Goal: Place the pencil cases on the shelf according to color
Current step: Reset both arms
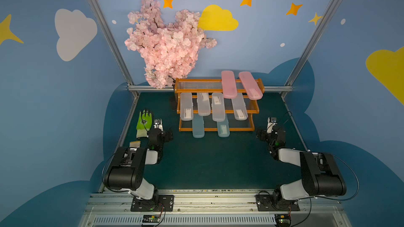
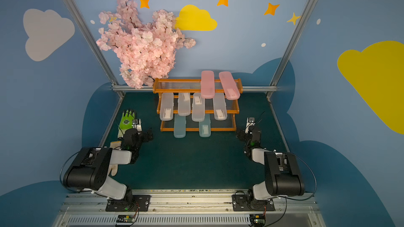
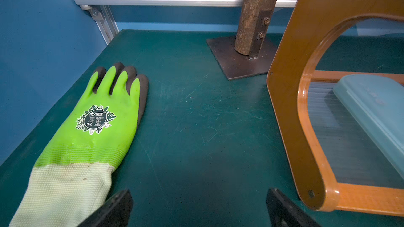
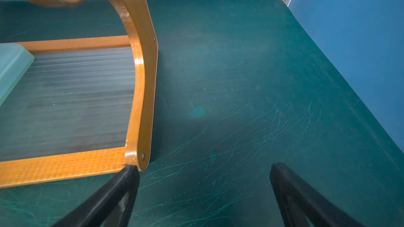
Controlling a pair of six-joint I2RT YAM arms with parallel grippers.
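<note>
Fingers (image 3: pixel 118 206) of your left gripper (image 3: pixel 197 195) stand spread wide, released, above the dark green table mat (image 3: pixel 196 127). Outside its left finger a bright green work glove with black fingertips (image 3: pixel 96 123) lies flat on the mat. Just past its right finger rises the side of the three-tier shelf with orange-brown wooden frame and clear ribbed panels (image 3: pixel 290 105).

Your right gripper (image 4: pixel 204 168) is likewise released, fingers wide apart over the mat. The shelf's near lower corner sits just beside its left fingertip; you cannot tell whether they touch.

All the long slim translucent plastic boxes lie ahead of both pairs of fingers, on the shelf, each running front to back:
- Two pink pencil cases (image 1: pixel 228 85) sit on the top tier, toward its right end.
- Four clear-whitish pencil cases (image 1: pixel 186 106) fill the middle tier.
- Two pale blue pencil cases (image 1: pixel 198 127) rest on the bottom tier, their near ends jutting past the front rail.

Behind the left fingers, a beige glove (image 2: pixel 114 167) lies partly under that arm.
</note>
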